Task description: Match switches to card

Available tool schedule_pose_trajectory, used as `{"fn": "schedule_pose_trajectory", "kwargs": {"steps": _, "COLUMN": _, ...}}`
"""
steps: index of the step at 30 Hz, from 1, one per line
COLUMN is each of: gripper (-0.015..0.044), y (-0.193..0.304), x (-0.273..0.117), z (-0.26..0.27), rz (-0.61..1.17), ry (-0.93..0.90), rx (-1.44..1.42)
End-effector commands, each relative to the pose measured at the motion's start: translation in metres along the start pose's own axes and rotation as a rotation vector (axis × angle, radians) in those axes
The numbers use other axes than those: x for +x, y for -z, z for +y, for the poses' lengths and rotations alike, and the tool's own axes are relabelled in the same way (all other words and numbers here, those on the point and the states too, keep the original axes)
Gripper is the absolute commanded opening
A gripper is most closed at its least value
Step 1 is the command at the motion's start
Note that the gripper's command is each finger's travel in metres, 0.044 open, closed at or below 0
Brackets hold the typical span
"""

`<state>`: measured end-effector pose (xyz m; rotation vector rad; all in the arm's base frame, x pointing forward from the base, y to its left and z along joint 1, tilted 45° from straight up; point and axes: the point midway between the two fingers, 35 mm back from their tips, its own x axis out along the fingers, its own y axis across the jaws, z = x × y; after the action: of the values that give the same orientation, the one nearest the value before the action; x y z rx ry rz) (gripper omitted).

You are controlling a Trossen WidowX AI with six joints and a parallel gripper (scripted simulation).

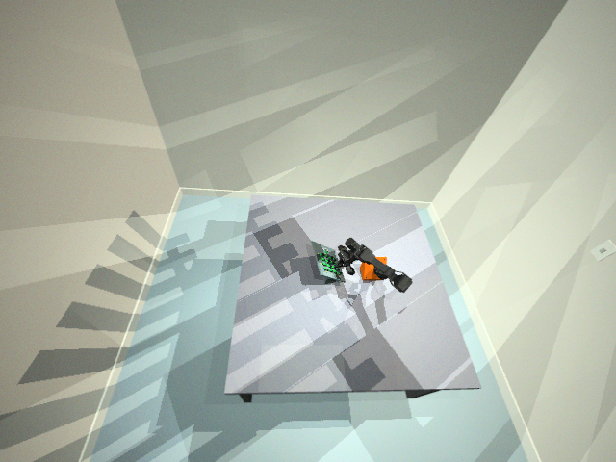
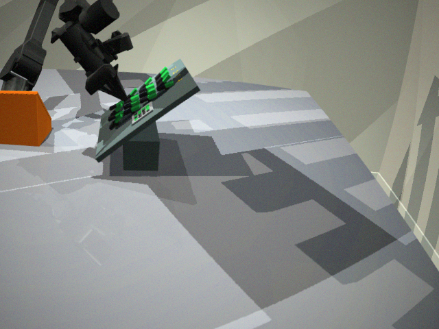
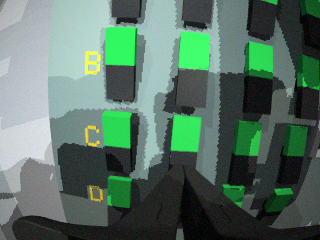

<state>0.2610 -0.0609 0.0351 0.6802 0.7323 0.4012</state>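
Observation:
The tilted grey-green panel [image 1: 325,273] [image 2: 106,141] [image 3: 70,40] carries rows of green-and-dark rocker switches. My gripper [image 2: 124,99] [image 3: 180,172] is shut and empty. Its tips are at the near, dark half of switch C2 [image 3: 186,134], in the second column of row C; contact cannot be told. The fingers hide D2. Switch B1 [image 3: 121,62], switch C1 [image 3: 117,131] and switch D1 [image 3: 120,192] stand in the left column; row A is cut off at the top. The small card [image 2: 142,113] lies on the panel beside the grid, outside the wrist view; its squares are too small to read surely.
An orange block [image 1: 368,270] [image 2: 21,118] stands near the arm's base, on the arm's side of the panel. The panel rests on a dark support block [image 2: 140,155] on the grey table [image 1: 298,322] [image 2: 106,283]. Strong shadows cross the panel and the table.

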Motion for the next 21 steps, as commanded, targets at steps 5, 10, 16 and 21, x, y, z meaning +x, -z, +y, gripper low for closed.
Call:
{"fn": "schedule_pose_trajectory", "kwargs": {"steps": 5, "gripper": 0.0000, "y": 0.0002, "x": 0.0010, "z": -0.0005, "rz": 0.000, "ry": 0.003, "rx": 0.002}}
{"fn": "schedule_pose_trajectory", "kwargs": {"steps": 10, "gripper": 0.0000, "y": 0.0002, "x": 0.0017, "z": -0.0005, "rz": 0.000, "ry": 0.003, "rx": 0.002}}
{"fn": "schedule_pose_trajectory", "kwargs": {"steps": 16, "gripper": 0.0000, "y": 0.0002, "x": 0.0025, "z": -0.0005, "rz": 0.000, "ry": 0.003, "rx": 0.002}}
{"fn": "schedule_pose_trajectory", "kwargs": {"steps": 21, "gripper": 0.0000, "y": 0.0003, "x": 0.0032, "z": -0.0005, "rz": 0.000, "ry": 0.003, "rx": 0.002}}
